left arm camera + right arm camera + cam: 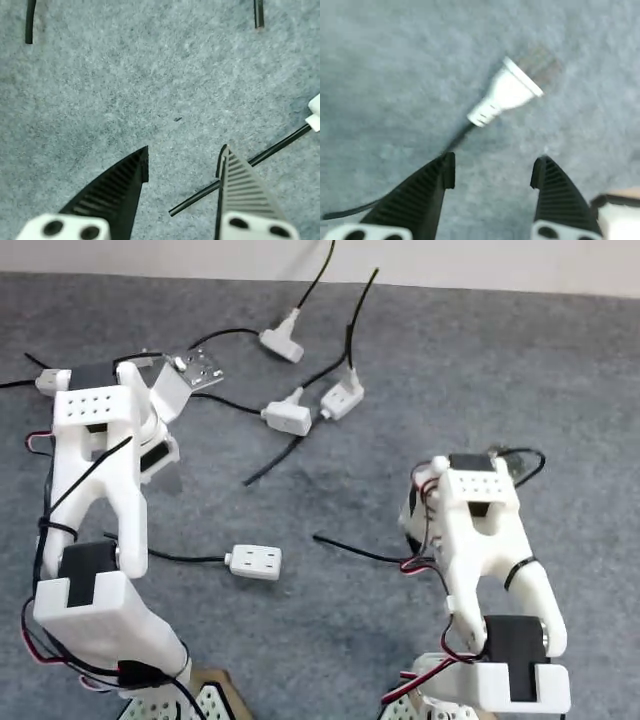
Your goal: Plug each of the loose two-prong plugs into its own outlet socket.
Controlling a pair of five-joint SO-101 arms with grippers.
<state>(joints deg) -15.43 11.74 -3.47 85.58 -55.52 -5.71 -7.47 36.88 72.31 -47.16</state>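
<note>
My right claw (495,165) hangs open, plug (507,92) just ahead; closing here, I'd likely catch only its cord (459,137).

All white, some plugged together, scattered on the grey tabletop (480,370)
A socket block (254,561) lies flat, alone; a larger connector (287,418) and a smaller connector (342,398) lie near each other; a two-prong plug (507,92) lies flat.

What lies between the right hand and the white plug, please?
Only bare carpet and the black cord of the plug, in the right wrist view.
</note>
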